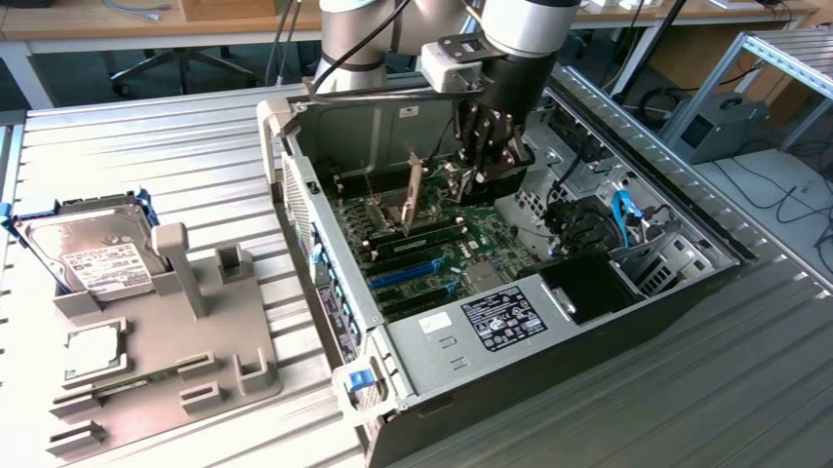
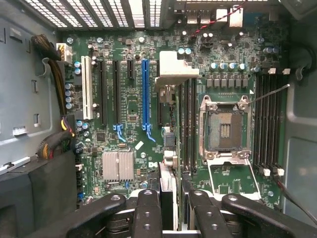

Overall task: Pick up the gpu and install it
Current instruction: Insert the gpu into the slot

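I see the gripper (image 1: 487, 174) down inside the open PC case (image 1: 677, 219), hanging over the motherboard (image 1: 443, 255). Fingers are clamped on the gpu (image 2: 168, 191), held edge-on btwn the black fingertips (image 2: 147, 213) in the wrist view; its silver bracket (image 2: 173, 69) sticks out at the far end, over the board between the blue slot (image 2: 145, 94) and the memory slots beside the cpu socket (image 2: 225, 130). Card isn't seated in any slot as far as I can tell; it sits above the board, roughly parallel w/ the long slots.

In the exterior view the case lies on its side on the ribbed metal table (image 1: 156, 166), side panel off. Socket lever (image 1: 414, 195) stands up near the gripper. Blue slots (image 1: 410, 275) run diagonally nearer the camera, and the labelled power supply (image 1: 501, 317) is at the near corner of the case.

On the exterior view's left, well apart from the case, a grey parts fixture (image 1: 241, 322) sits on the table. A hard drive (image 1: 94, 255) w/ white label leans in it, a cpu (image 1: 92, 353) lies flat in a recess, and a memory stick (image 1: 131, 388) lies nearer the front.
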